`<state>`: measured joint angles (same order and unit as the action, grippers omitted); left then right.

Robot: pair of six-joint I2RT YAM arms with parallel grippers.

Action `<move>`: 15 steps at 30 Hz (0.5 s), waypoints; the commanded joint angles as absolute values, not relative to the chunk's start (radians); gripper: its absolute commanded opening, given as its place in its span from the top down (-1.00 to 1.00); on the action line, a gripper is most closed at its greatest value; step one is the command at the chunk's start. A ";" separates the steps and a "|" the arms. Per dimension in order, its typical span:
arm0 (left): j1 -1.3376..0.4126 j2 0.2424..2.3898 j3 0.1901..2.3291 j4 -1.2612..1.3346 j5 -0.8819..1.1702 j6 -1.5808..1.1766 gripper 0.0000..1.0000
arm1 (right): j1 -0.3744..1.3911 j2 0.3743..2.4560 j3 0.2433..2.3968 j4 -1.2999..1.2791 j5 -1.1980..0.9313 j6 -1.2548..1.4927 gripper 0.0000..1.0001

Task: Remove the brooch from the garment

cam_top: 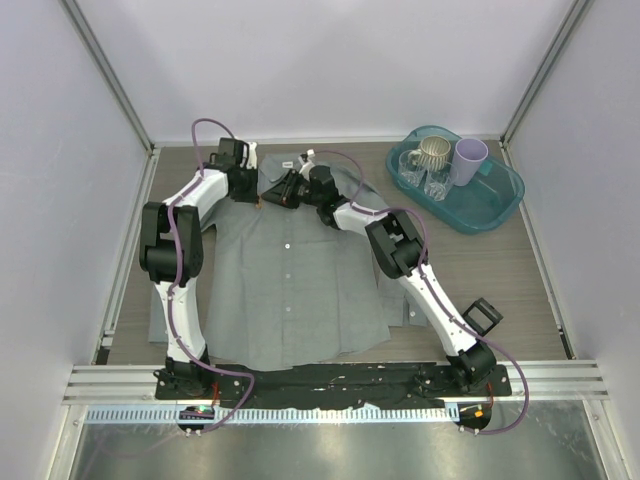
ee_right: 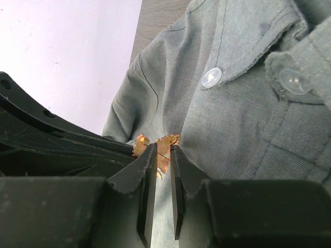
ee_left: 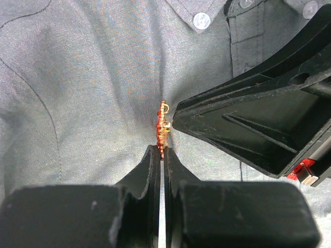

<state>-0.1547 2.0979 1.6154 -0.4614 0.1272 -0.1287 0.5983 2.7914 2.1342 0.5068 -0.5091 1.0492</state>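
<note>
Brooch (ee_left: 163, 126), edge-on, nipped by left fingers (ee_left: 150, 170), right fingers (ee_left: 248, 129) crowding alongside.

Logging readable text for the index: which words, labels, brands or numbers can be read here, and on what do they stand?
No text is readable in any view.
White neck label on the garment: too small to read.
On the brooch, shirt buttons and cups in the teal tray: no lettering visible.
</note>
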 commanded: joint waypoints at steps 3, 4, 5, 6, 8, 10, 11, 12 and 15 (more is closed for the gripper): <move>-0.150 2.112 1.652 -0.445 0.155 -0.141 1.00 | 0.611 2.815 2.178 0.525 -0.538 1.029 0.56; -0.150 2.109 1.652 -0.445 0.155 -0.141 1.00 | 0.611 2.815 2.178 0.520 -0.537 1.028 0.56; -0.150 2.109 1.652 -0.445 0.155 -0.143 1.00 | 0.611 2.815 2.181 0.517 -0.535 1.026 0.57; -0.150 2.108 1.652 -0.446 0.155 -0.143 1.00 | 0.611 2.818 2.190 0.511 -0.537 1.026 0.59; -0.150 2.105 1.649 -0.442 0.160 -0.141 1.00 | 0.612 2.824 2.198 0.506 -0.538 1.025 0.61; -0.150 2.103 1.651 -0.442 0.164 -0.141 1.00 | 0.614 2.827 2.204 0.502 -0.538 1.023 0.61; -0.150 2.102 1.651 -0.442 0.167 -0.141 1.00 | 0.617 2.827 2.204 0.500 -0.538 1.020 0.61; -0.150 2.102 1.652 -0.442 0.170 -0.143 1.00 | 0.618 2.827 2.206 0.494 -0.538 1.014 0.62; -0.150 2.105 1.654 -0.442 0.178 -0.143 1.00 | 0.624 2.833 2.226 0.470 -0.537 1.002 0.62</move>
